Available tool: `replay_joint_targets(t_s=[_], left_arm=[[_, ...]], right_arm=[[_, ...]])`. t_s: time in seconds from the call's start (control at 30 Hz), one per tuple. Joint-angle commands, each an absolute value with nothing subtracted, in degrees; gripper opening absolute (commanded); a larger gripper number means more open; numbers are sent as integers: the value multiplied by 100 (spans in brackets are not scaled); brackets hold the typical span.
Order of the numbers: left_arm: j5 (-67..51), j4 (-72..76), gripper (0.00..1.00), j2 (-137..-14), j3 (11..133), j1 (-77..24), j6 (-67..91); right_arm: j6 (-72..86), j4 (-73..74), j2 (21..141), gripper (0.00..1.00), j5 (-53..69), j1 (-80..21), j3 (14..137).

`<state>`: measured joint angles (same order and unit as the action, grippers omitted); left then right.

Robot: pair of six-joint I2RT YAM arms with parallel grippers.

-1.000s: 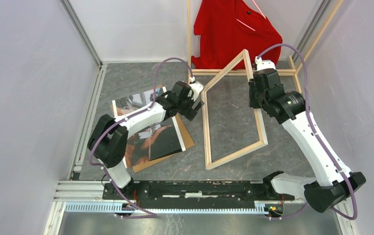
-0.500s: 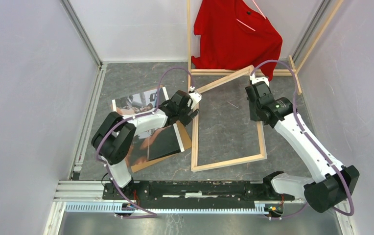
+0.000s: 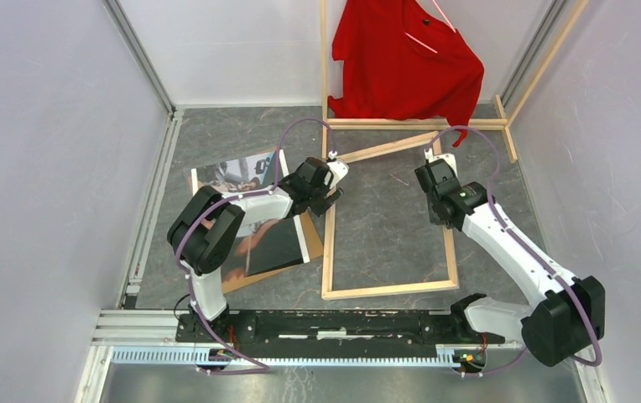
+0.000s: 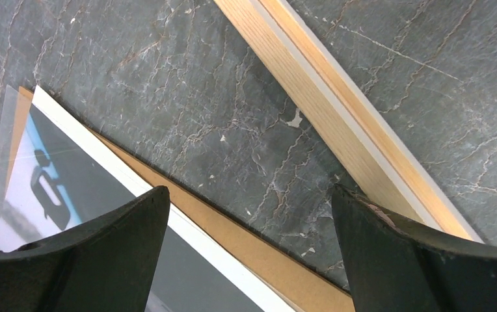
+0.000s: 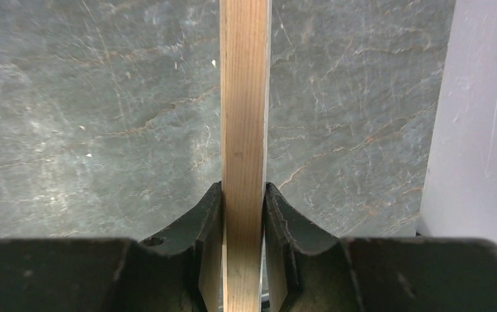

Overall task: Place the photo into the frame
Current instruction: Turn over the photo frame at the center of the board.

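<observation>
The frame (image 3: 388, 290) has dropped from its steep tilt and swung left. It now lies low at the centre of the grey table (image 3: 216, 134), with its left rail just beside the photo (image 3: 271, 248) at centre left. The photo lies face up on a brown backing board (image 3: 320, 243). The right gripper (image 3: 436, 168) clenches the frame's right rail near its middle. The left gripper (image 3: 334, 175) hangs released over the bare strip between board edge and rail.
</observation>
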<state>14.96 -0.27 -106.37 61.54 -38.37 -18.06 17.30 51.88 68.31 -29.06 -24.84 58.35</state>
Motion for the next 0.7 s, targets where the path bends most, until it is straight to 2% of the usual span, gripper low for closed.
replay_joint_targets(t_s=[0.0,0.37,0.67], left_arm=[[1307,45,100,-10643,6127,-3850,-1891],[826,-136,100,-10615,6091,-3885,-1881],[687,-341,100,-10524,6207,-3885,-1854]], right_arm=[[1819,4590,6901,9,-3265,-2460,5357],[1778,3589,7740,9,-3432,-2376,4781],[1881,3113,8669,10,-3857,-2290,4780]])
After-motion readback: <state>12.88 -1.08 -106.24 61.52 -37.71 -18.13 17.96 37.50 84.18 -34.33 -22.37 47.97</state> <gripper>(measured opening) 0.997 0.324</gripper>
